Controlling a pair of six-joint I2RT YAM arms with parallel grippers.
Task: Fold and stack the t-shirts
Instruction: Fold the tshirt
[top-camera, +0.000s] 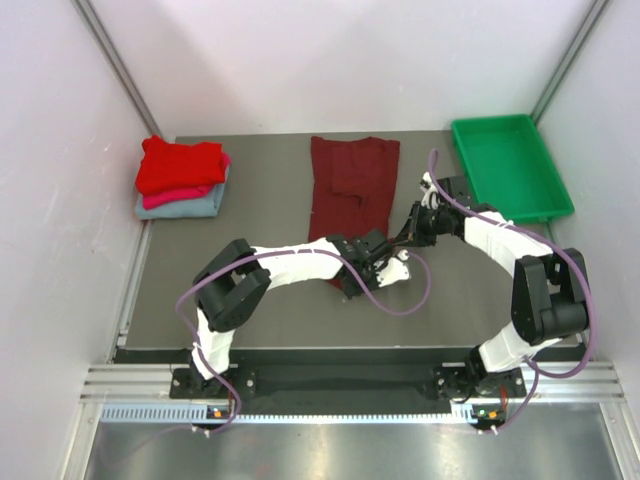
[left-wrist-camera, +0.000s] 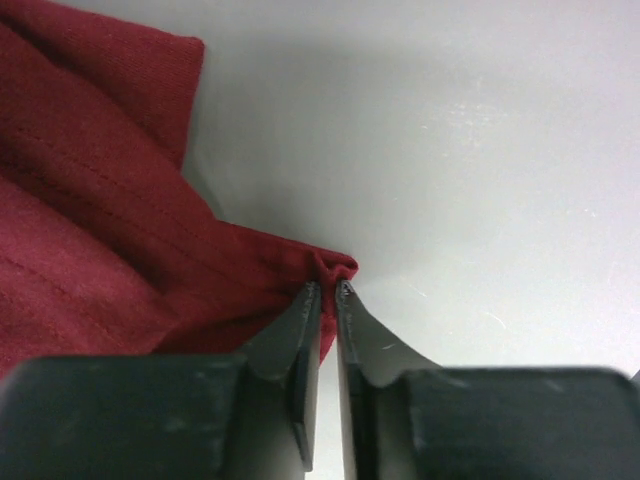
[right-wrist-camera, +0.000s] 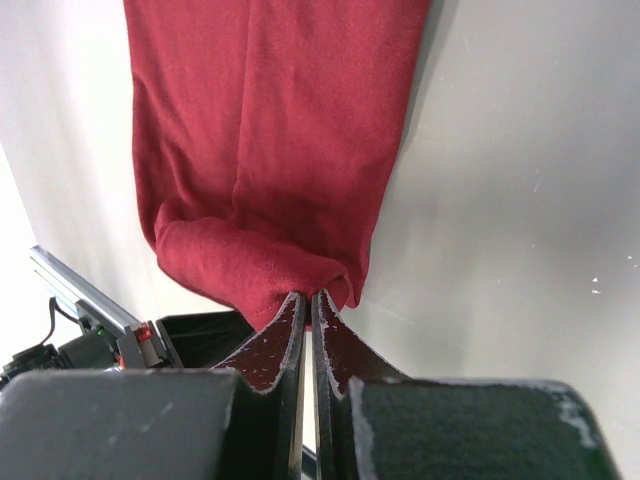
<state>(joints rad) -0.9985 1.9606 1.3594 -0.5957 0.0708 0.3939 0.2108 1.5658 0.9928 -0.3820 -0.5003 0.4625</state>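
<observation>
The dark maroon t-shirt (top-camera: 352, 175) lies as a long narrow strip in the middle of the grey table. My left gripper (top-camera: 352, 278) is shut on a corner of its near end, and the left wrist view shows the cloth (left-wrist-camera: 90, 230) pinched at the fingertips of the gripper (left-wrist-camera: 328, 290). My right gripper (top-camera: 402, 236) is shut on a fold at the near right edge. In the right wrist view the shirt (right-wrist-camera: 270, 130) stretches away from the closed gripper (right-wrist-camera: 308, 296). Folded bright red (top-camera: 180, 163), pink (top-camera: 178, 196) and grey-blue (top-camera: 180, 208) t-shirts sit stacked at the far left.
A green plastic tray (top-camera: 510, 165) stands at the far right of the table (top-camera: 270, 200). White walls close in the left, right and back. Both arms meet near the table's middle, their purple cables looping beside them.
</observation>
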